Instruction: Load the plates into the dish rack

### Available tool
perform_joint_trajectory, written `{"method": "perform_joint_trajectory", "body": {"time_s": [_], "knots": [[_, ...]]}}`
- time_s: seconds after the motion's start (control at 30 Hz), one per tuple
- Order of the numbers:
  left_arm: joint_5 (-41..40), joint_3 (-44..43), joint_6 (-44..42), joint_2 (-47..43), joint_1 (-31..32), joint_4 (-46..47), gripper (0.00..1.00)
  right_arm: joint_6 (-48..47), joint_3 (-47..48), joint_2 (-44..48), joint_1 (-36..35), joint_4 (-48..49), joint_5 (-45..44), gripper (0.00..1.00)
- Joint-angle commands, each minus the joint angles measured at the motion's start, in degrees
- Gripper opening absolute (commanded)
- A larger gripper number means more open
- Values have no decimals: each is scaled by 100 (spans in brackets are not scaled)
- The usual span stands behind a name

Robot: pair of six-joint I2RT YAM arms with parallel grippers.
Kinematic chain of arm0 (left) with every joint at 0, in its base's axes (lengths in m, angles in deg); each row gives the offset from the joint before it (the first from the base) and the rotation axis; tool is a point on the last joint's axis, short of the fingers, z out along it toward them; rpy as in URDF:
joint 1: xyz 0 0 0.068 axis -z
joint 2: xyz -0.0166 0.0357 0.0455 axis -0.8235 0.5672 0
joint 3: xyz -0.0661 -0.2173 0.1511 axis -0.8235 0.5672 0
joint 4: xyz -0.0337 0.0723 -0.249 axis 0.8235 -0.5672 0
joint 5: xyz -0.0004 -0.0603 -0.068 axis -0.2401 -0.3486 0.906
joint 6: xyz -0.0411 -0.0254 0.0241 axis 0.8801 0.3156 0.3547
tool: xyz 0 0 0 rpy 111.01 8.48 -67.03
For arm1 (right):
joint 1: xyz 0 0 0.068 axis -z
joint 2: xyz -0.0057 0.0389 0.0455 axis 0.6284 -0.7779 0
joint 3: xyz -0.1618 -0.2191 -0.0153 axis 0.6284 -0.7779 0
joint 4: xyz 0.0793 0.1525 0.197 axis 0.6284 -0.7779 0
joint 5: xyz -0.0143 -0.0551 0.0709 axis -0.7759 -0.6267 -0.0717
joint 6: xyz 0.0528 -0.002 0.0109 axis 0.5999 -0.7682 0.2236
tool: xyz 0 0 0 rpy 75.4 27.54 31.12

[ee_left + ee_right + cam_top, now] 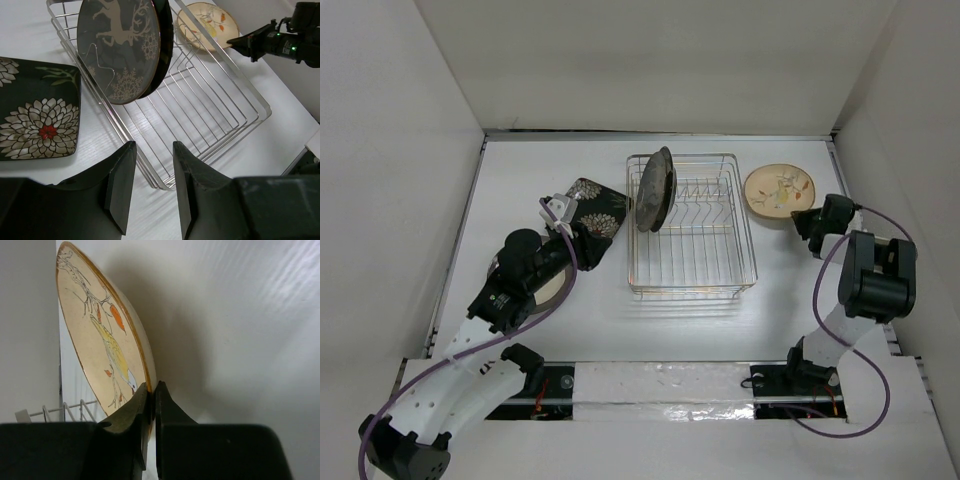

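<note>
White Tabletop: Two Plates Racked, Another Caught by the Rim

White walls close in on three sides of a white table, where a rectangular chrome wire dish rack sits at the centre. A dark grey round ceramic plate with a pale deer motif and another dark plate stand on edge among the prongs at the rack's far-left end, tilted a little. Left of the rack, a black square plate with white flowers lies flat on the table, just beside the rack's left side.

The left gripper hangs above the table near the rack's near-left corner, its two dark fingers apart with nothing between them. Beneath the left arm, a round cream-centred plate with a brown rim shows only in part.

Right of the rack's far end is a tan round plate with a floral sprig. The right gripper is pinched together on its near-right rim, the plate's edge caught between the fingertips. Whether that plate has left the table cannot be told from these views. Purple cables loop along both arms.
</note>
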Motion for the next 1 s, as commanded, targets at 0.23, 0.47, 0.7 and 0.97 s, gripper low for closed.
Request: {"method": "perform_joint_trajectory", "body": {"time_s": [0.23,0.47,0.7,0.97], "knots": [[4,-225,-59,-66,-21,205,33,-2202,702,3218,-1250,-415,-2627,0],[-14,-208,-68,-136,-21,187,33,-3383,1975,3317,-2455,-1372,-3421,0],[39,-217,-59,-250,-21,187,33,-4122,3066,2554,-3720,-2385,-3929,0],[267,-199,-7,-426,-21,214,34,-4439,3989,1797,-4301,-3394,-4405,0]]}}
